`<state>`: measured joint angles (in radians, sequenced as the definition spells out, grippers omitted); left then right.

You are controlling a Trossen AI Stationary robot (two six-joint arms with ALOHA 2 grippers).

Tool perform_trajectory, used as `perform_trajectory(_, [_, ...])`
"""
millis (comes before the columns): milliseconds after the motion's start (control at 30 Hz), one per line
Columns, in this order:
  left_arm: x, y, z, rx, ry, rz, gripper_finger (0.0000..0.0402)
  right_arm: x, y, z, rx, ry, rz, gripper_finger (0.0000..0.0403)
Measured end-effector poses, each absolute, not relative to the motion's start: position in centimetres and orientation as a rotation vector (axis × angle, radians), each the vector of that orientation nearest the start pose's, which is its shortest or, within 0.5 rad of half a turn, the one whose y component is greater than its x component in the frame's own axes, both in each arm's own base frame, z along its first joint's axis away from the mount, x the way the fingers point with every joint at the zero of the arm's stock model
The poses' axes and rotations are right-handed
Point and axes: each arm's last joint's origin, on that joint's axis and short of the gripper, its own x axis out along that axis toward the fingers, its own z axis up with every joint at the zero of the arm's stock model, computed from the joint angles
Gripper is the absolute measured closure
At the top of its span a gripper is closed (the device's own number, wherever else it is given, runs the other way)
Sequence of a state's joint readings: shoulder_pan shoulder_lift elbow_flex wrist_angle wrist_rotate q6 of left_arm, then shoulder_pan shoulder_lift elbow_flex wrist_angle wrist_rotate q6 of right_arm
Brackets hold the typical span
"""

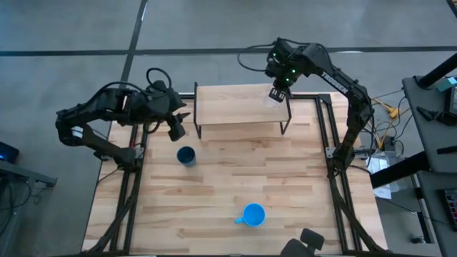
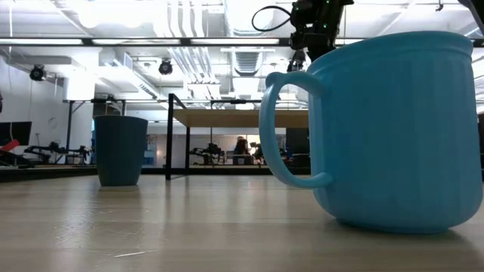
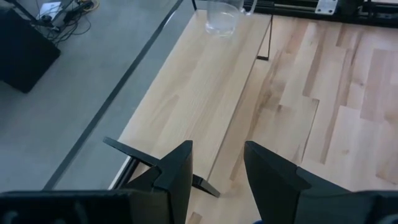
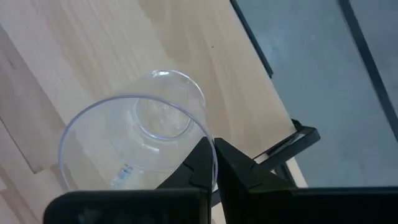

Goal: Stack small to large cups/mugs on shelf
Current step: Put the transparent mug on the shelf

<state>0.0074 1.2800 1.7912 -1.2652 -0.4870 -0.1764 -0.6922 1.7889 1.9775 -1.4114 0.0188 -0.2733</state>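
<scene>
The small clear glass (image 4: 134, 134) stands upright at the right end of the light-wood shelf (image 1: 235, 106), with my right gripper (image 4: 212, 163) shut on it from above. It also shows in the left wrist view as the glass (image 3: 222, 18), far down the shelf (image 3: 199, 87). The navy cup (image 1: 186, 155) stands on the table in front of the shelf's left end. The bright blue mug (image 1: 253, 214) stands near the table's near edge, handle to the left. My left gripper (image 1: 176, 128) hangs open beside the shelf's left end. My right gripper pinches the glass's rim (image 4: 205, 134) between its two fingers, one inside the glass and one outside. The fingers come from above, pointing down. The glass stays upright over the shelf's right end; whether its base rests on the board I cannot tell.
The shelf stands on thin black legs (image 1: 288, 121) at the table's far edge. In the low view the mug (image 2: 393, 128) fills the right side and the navy cup (image 2: 119, 149) stands to the left. Bare tabletop (image 1: 235, 175) lies between cup, mug and shelf.
</scene>
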Motion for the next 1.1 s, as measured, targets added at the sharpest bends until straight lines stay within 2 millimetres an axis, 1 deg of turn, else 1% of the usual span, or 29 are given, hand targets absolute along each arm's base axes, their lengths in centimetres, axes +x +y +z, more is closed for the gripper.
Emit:
perform_trajectory(233, [19.7, 1.5, 46.5, 0.016, 0.694, 0.533, 0.0269, 26.1, -21.7, 37.2, 0.18, 1.258, -0.439, 0.0394])
perform_trajectory(600, [19.7, 1.5, 46.5, 0.016, 0.694, 0.533, 0.0269, 26.1, -21.7, 35.3, 0.199, 1.321, -0.406, 0.0394])
perform_trajectory(967, [19.7, 1.5, 46.5, 0.016, 0.695, 0.533, 0.0269, 26.3, -21.9, 35.8, 0.158, 1.292, -0.407, 0.0394])
perform_trajectory(1100, [19.7, 1.5, 46.5, 0.016, 0.695, 0.533, 0.0269, 26.4, -21.9, 35.9, 0.111, 1.292, -0.377, 0.0394])
